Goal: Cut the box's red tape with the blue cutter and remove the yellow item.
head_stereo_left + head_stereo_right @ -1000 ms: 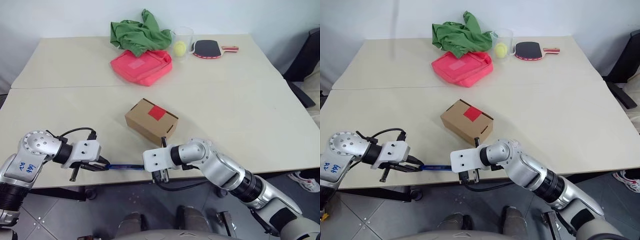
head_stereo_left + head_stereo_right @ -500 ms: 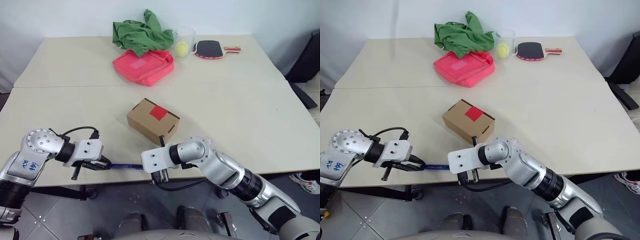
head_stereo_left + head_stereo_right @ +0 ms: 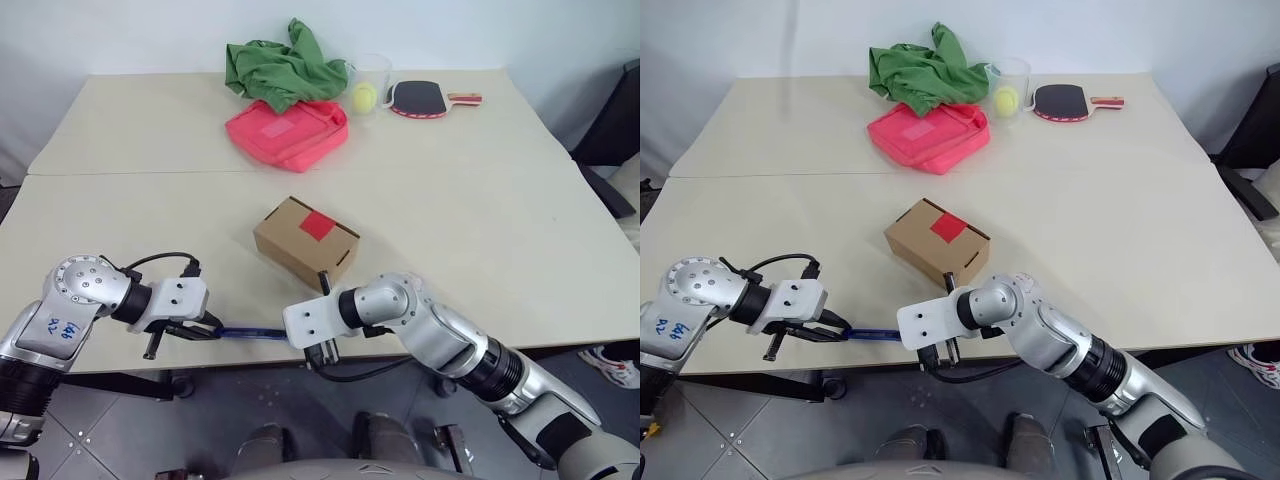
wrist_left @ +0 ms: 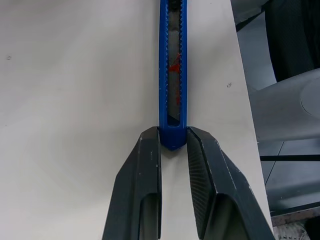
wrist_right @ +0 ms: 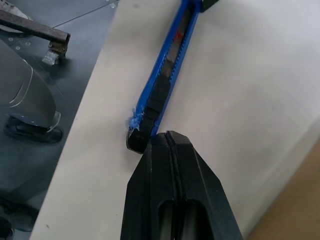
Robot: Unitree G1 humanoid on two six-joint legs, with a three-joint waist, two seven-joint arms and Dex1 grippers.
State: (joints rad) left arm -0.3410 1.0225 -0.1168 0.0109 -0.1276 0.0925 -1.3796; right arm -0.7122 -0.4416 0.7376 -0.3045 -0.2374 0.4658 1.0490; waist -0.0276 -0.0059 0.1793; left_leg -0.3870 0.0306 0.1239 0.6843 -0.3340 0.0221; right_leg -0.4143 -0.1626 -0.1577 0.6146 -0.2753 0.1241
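Left hand (image 4: 172, 150) pinching 1 end of the blue cutter (image 4: 173, 70), flat along the table's (image 3: 480, 200) near edge. Right hand (image 5: 167, 142) pressed together, tips touching the cutter's other end. The box (image 3: 305, 240), the red tape (image 3: 317, 225) on top, mid-table behind.

Beige table (image 3: 480, 200) with box (image 3: 305, 240), pouch (image 3: 288, 130)

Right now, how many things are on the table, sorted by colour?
Red or pink: 2, pouch, tape
Black: 1, paddle
Green: 1, cloth
Yellow-green: 1, ball
Blue: 1, cutter
Brown: 1, box
Clear: 1, cup
Total: 8
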